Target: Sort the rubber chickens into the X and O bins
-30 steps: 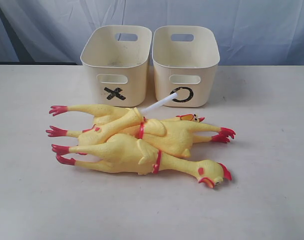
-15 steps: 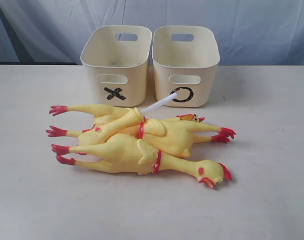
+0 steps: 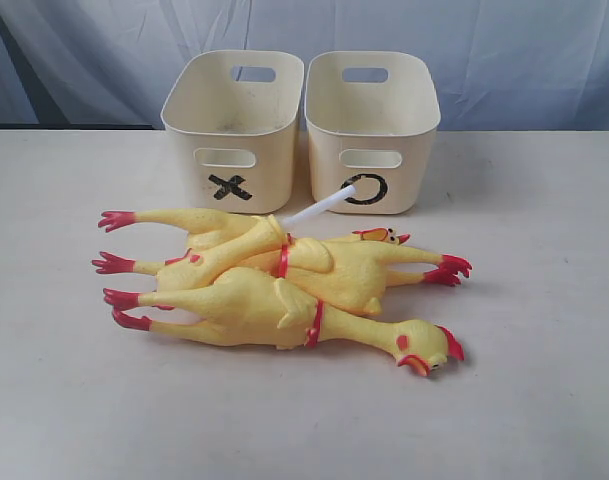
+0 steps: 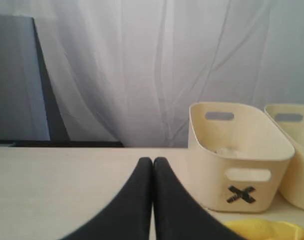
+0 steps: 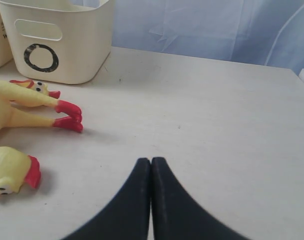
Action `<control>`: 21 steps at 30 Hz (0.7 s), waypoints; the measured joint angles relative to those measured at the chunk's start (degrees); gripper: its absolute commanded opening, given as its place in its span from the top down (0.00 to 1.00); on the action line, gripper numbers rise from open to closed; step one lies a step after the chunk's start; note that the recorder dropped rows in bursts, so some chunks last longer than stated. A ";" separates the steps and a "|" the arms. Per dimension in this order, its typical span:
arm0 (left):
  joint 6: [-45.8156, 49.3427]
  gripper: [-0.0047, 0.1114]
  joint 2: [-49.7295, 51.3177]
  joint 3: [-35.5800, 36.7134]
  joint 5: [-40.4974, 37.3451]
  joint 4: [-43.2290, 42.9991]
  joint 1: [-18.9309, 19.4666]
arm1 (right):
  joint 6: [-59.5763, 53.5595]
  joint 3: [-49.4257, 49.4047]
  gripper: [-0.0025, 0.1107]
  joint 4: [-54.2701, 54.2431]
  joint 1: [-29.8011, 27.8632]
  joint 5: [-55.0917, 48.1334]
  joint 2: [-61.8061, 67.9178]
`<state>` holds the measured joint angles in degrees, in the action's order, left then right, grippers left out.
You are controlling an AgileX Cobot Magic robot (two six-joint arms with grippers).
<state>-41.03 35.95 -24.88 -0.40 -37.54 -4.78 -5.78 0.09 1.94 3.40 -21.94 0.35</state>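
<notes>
Three yellow rubber chickens lie piled on the table in front of the bins. The front chicken (image 3: 284,315) has its head at the right. Behind it lies the middle chicken (image 3: 359,265), with red feet pointing right. The back chicken (image 3: 209,235) has its feet to the left. The X bin (image 3: 234,130) and the O bin (image 3: 372,130) stand side by side behind them. Neither gripper shows in the exterior view. My left gripper (image 4: 152,161) is shut and empty, held high, well short of the X bin (image 4: 239,160). My right gripper (image 5: 151,161) is shut and empty, over bare table apart from the chicken feet (image 5: 67,115).
A white tube (image 3: 319,208) sticks up from the pile toward the O bin. A pale blue curtain (image 3: 524,60) hangs behind the table. The O bin (image 5: 57,45) also shows in the right wrist view, as does the front chicken's head (image 5: 12,172).
</notes>
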 measured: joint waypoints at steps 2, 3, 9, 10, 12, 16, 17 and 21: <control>0.12 0.96 3.84 -0.82 0.00 -1.38 -2.71 | 0.00 0.00 0.98 0.00 0.00 0.00 0.00; 0.12 0.96 5.37 -1.23 -0.10 -1.76 -4.15 | 0.00 0.00 0.98 0.00 0.00 0.00 0.00; 0.12 0.96 16.99 -4.76 -0.10 -6.66 -13.53 | 0.00 0.00 0.98 0.00 0.00 0.00 0.00; 0.12 0.96 19.02 -5.43 -0.10 -7.92 -15.23 | 0.00 0.00 0.98 0.00 0.00 0.00 0.00; 0.12 0.96 22.75 -6.67 0.40 -9.91 -18.42 | 0.00 0.00 0.98 0.00 0.00 0.00 0.00; 0.22 0.96 30.79 -9.64 1.94 -14.44 -22.42 | 0.00 0.00 0.98 0.00 0.00 0.00 0.00; 0.22 0.96 32.68 -10.27 2.56 -15.42 -22.75 | 0.00 0.00 0.98 0.00 0.00 0.00 0.00; 0.33 0.96 38.95 -13.62 5.70 -17.36 -23.01 | 0.00 0.00 0.98 0.00 0.00 0.00 0.00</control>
<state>-40.70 74.90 -38.50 5.30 -54.90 -27.78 -5.78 0.09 1.94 3.40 -21.94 0.35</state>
